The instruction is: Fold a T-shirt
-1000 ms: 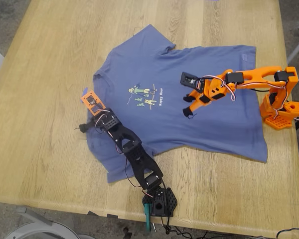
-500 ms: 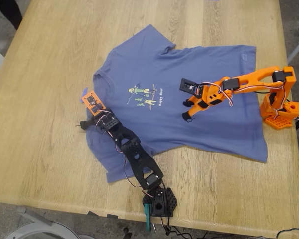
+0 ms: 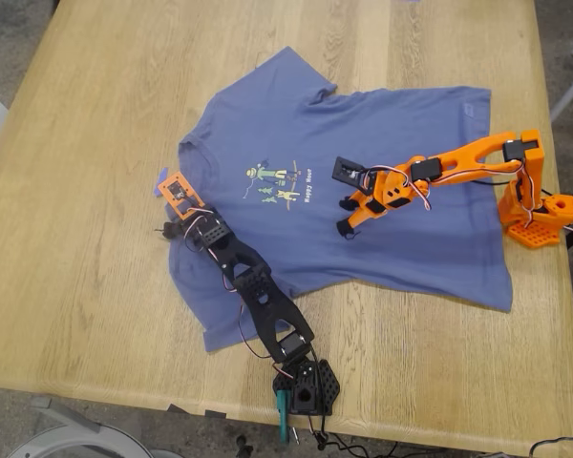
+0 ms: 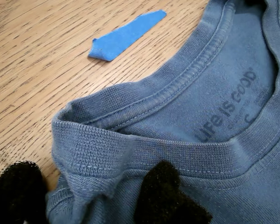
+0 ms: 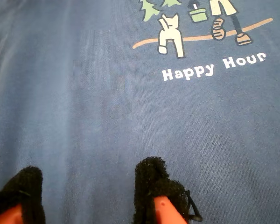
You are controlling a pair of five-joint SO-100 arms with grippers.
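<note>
Where the pale wooden worktop (image 3: 95,248) carries it, the slate-blue short-sleeved cotton T-shirt (image 3: 411,219) lies spread flat, print side up, collar toward the exterior view's left and hem toward its right. My first gripper (image 4: 88,196), on the black arm (image 3: 253,286), sits at the collar; its black padded fingers (image 4: 161,196) stand apart with the ribbed collar edge bunched between them, though I cannot tell whether they grip it. A small blue tape scrap (image 4: 126,35) lies on the bare wood just beside the collar. My second gripper (image 5: 91,191), on the orange arm (image 3: 458,157), is low over the chest, near the small green-yellow cartoon print (image 3: 277,183) and its "Happy Hour" text (image 5: 213,66). Its fingers (image 5: 151,179) are spread, holding nothing, over smooth cloth.
</note>
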